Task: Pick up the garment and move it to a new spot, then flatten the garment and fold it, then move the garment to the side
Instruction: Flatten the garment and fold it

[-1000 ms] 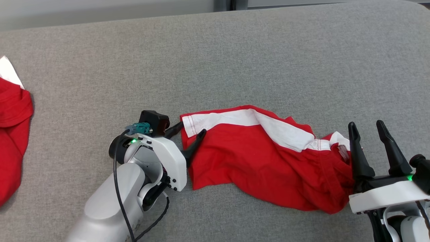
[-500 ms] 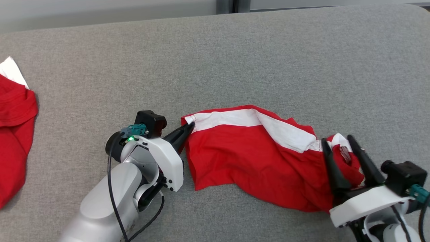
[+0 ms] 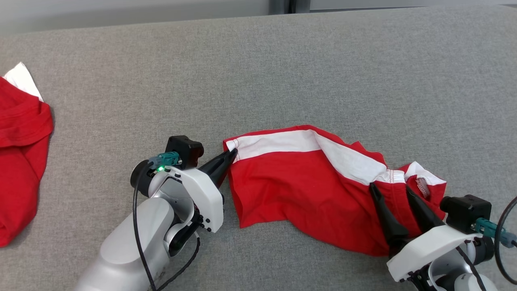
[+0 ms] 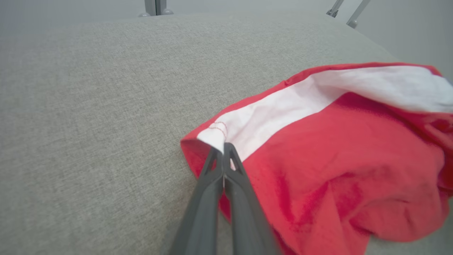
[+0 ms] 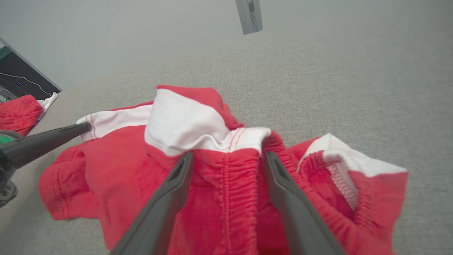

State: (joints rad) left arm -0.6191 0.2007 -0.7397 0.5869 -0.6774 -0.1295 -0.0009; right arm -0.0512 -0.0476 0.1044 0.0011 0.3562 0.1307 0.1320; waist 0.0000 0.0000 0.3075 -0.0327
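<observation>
The garment [image 3: 307, 182] is a pair of red shorts with a white side stripe, lying crumpled on the grey table [image 3: 258, 72]. My left gripper [image 3: 233, 153] is shut on the white hem corner at the garment's left end; the left wrist view shows its fingertips [image 4: 224, 150] pinching that corner of the garment [image 4: 318, 152]. My right gripper [image 3: 389, 189] stands open over the gathered waistband at the right end. In the right wrist view its two fingers [image 5: 177, 177] straddle the elastic band of the garment [image 5: 226, 184], and the left gripper [image 5: 83, 128] reaches in from the left.
A second red and white garment [image 3: 20, 161] lies at the table's left edge, also seen as red cloth [image 5: 17, 113] far left in the right wrist view. The table's far edge [image 3: 258, 16] runs along the top, with grey surface behind the shorts.
My left gripper shut on the white hem corner. My right gripper swung in over the waistband from the right and tilted leftward, staying open. The head camera shifted slightly.
</observation>
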